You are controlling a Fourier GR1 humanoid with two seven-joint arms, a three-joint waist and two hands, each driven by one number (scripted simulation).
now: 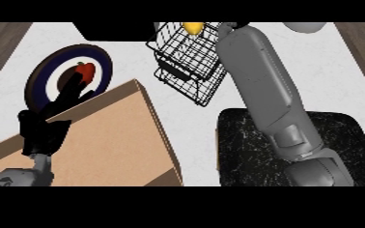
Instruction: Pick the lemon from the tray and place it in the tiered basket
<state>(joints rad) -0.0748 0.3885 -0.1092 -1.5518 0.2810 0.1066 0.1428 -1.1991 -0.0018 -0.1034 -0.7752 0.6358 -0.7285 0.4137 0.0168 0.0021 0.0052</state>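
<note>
Lemon [192, 27] in tiered basket [187, 63] (upper tier)

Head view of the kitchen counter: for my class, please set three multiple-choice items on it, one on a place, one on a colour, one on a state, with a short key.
1. Where is the lemon?
A. In the black wire tiered basket
B. On the dark tray
C. On the round plate

2. What colour is the item lying on the round plate?
A. Green
B. Red
C. White

3. How is the left hand?
A. Curled round the lemon
B. Open, over the wooden board
C. Inside the basket

Key: 1 A, the yellow fruit sits among the wires at the basket's top. 2 B, the red item rests on the plate's centre. 3 B, its fingers point up and hold nothing.
</note>
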